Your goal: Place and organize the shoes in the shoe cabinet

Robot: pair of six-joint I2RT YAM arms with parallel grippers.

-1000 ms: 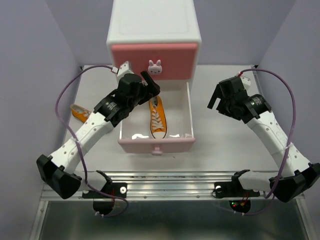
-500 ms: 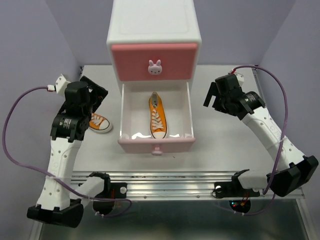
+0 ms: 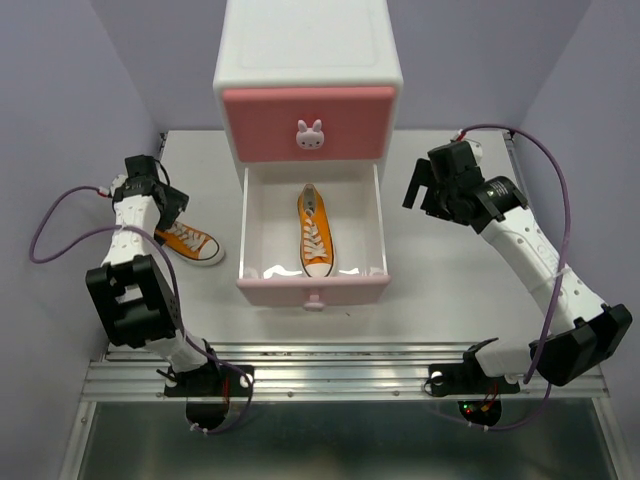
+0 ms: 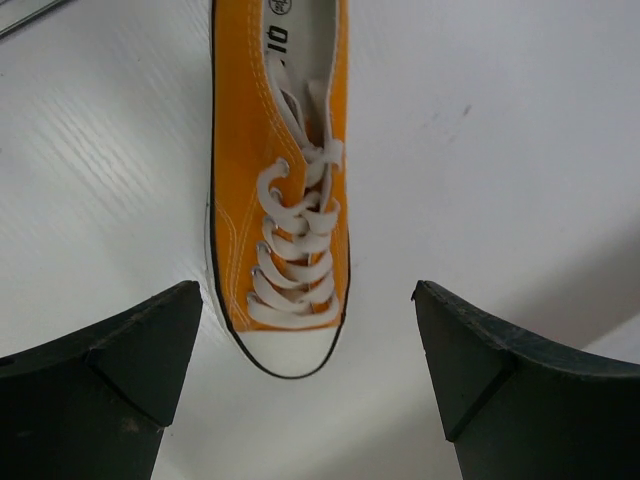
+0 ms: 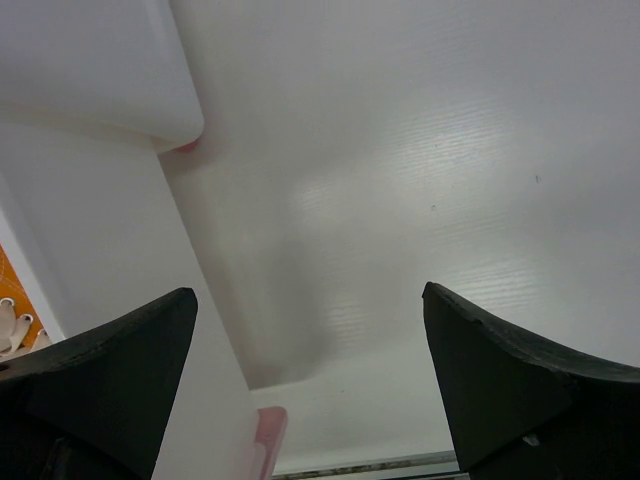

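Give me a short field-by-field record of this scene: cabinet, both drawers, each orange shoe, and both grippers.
cabinet: white, at the back of the table
upper drawer: shut
lower drawer: pulled open
first orange shoe: inside lower drawer, toe toward its front
second orange shoe: on table, left of cabinet
left gripper: open, over second orange shoe, not gripping
right gripper: open, empty, right of cabinet
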